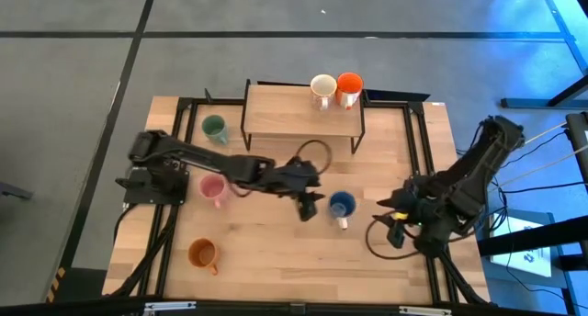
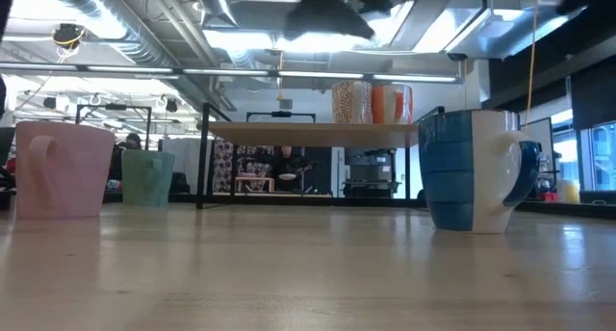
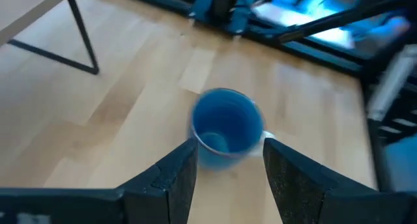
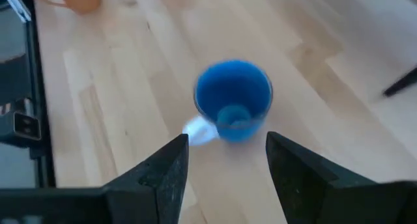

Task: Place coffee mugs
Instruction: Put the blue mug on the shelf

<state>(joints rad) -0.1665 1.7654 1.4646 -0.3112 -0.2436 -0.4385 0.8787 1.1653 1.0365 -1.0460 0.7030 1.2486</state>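
Blue is the colour of the mug (image 1: 343, 204) standing upright on the wooden counter (image 1: 276, 252) just right of centre, its white handle pointing toward 6 o'clock in the high view. The left hand (image 1: 310, 208) sits just beside this blue mug at its 9 o'clock side, at the end of an arm stretched across from the left edge. In the left wrist view the left hand (image 3: 229, 160) has its fingers (image 3: 172, 178) spread apart, the blue mug (image 3: 227, 127) standing just ahead of the tips and not gripped.

The right hand (image 1: 393, 217) is moving above the right side of the counter, at the 3 o'clock side of the blue mug and apart from it. In the right wrist view the right hand (image 4: 226, 146) also has its fingers (image 4: 168, 172) spread apart, with the blue mug (image 4: 233, 100) ahead of them.

The remaining mugs are placed as follows:
- White mug (image 1: 322, 89) and bright orange-red mug (image 1: 349, 88): side by side, touching or nearly so, on the small raised shelf (image 1: 285, 114) at 12 o'clock.
- Green mug (image 1: 215, 129): on the counter, at the shelf's 9 o'clock side.
- Pink mug (image 1: 213, 189): left of centre, beside the left arm.
- Orange-brown mug (image 1: 202, 253): toward 7 o'clock, well apart from the others.
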